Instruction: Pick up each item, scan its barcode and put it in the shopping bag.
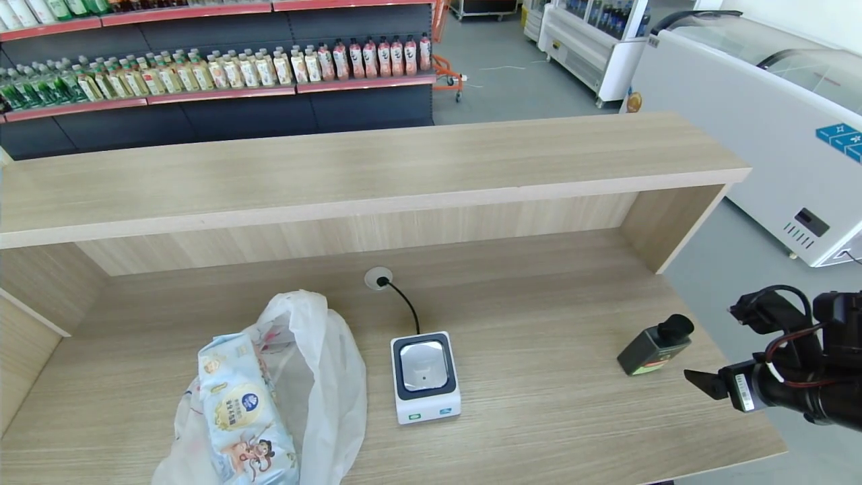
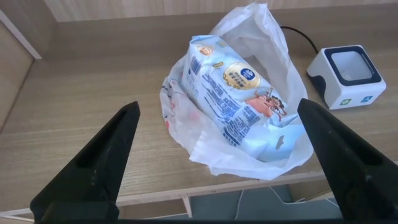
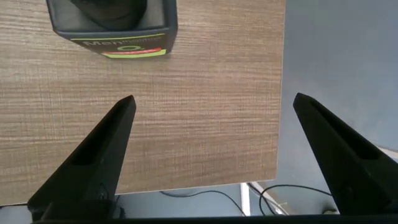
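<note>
Wooden counter (image 1: 539, 323) — right gripper (image 3: 214, 99) hangs spread near bottle (image 1: 653, 347), left gripper (image 2: 217, 106) spread near bag (image 1: 330, 357).

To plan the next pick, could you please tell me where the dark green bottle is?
Head view: the dark green bottle sits on the right side of the counter, right of the scanner, near the right gripper.

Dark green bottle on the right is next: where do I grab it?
Grip the dark green bottle on its boxy body, below the black cap, coming from the near edge of the counter with the open right gripper; its flat sides give good purchase.
</note>
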Robot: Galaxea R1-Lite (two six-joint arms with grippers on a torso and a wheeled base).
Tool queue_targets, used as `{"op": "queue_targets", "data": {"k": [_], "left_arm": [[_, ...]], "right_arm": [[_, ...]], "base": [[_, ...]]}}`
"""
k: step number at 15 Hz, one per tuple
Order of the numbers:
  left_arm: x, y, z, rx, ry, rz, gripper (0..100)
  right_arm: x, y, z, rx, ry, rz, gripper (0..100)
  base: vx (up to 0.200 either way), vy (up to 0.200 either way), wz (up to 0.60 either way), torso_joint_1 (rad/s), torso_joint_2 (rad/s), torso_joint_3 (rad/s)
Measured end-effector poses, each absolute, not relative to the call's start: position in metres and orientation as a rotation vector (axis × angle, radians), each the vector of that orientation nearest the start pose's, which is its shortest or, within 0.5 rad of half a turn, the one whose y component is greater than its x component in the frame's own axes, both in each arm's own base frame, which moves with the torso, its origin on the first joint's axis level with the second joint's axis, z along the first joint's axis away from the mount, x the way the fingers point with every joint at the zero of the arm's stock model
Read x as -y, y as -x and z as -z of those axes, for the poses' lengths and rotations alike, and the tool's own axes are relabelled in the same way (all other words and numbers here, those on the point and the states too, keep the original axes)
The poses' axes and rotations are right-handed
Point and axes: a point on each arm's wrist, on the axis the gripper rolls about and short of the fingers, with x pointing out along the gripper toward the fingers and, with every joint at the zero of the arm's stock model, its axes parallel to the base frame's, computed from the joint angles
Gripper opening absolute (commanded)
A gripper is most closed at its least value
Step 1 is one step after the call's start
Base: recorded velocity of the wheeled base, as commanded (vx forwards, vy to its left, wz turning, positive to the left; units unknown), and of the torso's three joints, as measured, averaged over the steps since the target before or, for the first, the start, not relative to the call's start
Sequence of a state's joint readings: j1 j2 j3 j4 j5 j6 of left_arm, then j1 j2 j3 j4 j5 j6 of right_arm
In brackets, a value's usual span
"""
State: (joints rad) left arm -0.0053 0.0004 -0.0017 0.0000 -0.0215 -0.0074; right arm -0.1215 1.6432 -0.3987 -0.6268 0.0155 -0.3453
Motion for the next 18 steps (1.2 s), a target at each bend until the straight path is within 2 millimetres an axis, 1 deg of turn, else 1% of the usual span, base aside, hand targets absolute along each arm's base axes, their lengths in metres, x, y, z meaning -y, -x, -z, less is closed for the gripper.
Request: {"op": "queue_targets", "data": {"k": [6, 11, 18], "left_arm": [[0.000, 0.023, -0.076, 0.001, 0.007, 0.026, 100], [0.000, 0.023, -0.076, 0.001, 0.007, 0.027, 100], [0.000, 0.023, -0.076, 0.001, 0.007, 0.026, 100]], "right_arm": [[0.015, -0.255, -0.088, -0.589, 0.288, -0.113, 100], [0.009, -0.264, -0.079, -0.604, 0.267, -0.147, 100], [0.001, -0.279, -0.072, -0.579, 0.243, -0.166, 100]], "base": [[0.000, 0.000, 0.00, 0.000, 0.00, 0.000], [0.000, 0.000, 0.00, 0.000, 0.00, 0.000], [0.000, 0.000, 0.00, 0.000, 0.00, 0.000]]}}
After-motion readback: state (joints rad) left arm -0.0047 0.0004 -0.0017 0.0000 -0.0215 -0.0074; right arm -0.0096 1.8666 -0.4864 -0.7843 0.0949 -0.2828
